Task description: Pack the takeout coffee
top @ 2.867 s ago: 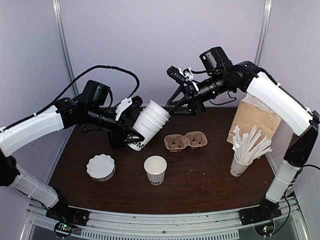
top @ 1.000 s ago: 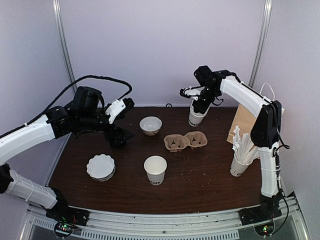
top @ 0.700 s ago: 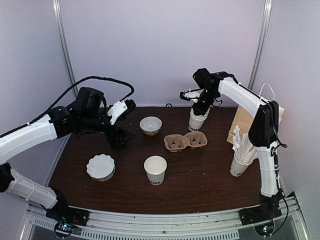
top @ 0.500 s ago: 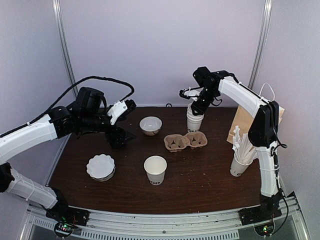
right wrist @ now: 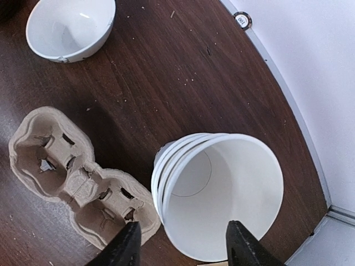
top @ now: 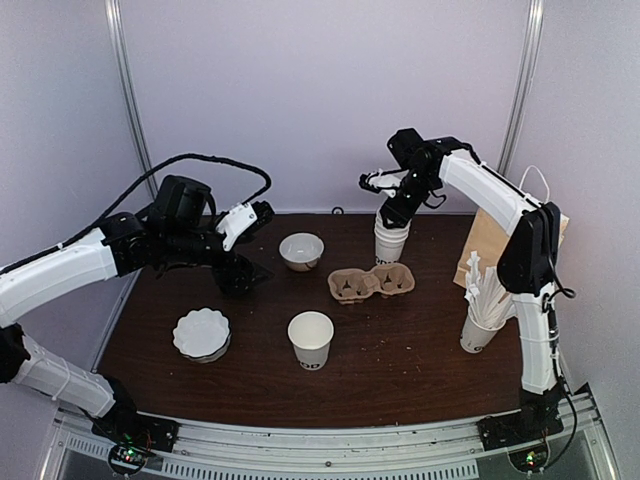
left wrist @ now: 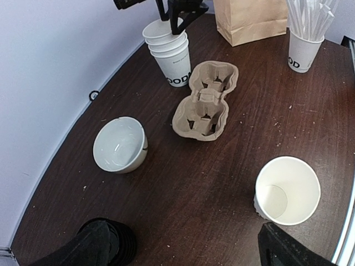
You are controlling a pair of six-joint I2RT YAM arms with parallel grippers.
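While sticks (top: 497, 285) fill cup (top: 478, 337), takeout coffee (top: 311, 340) open-topped

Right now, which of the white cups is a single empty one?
The cup at front centre, before the carrier. The back one is a nested stack; the right cup holds wrapped sticks.
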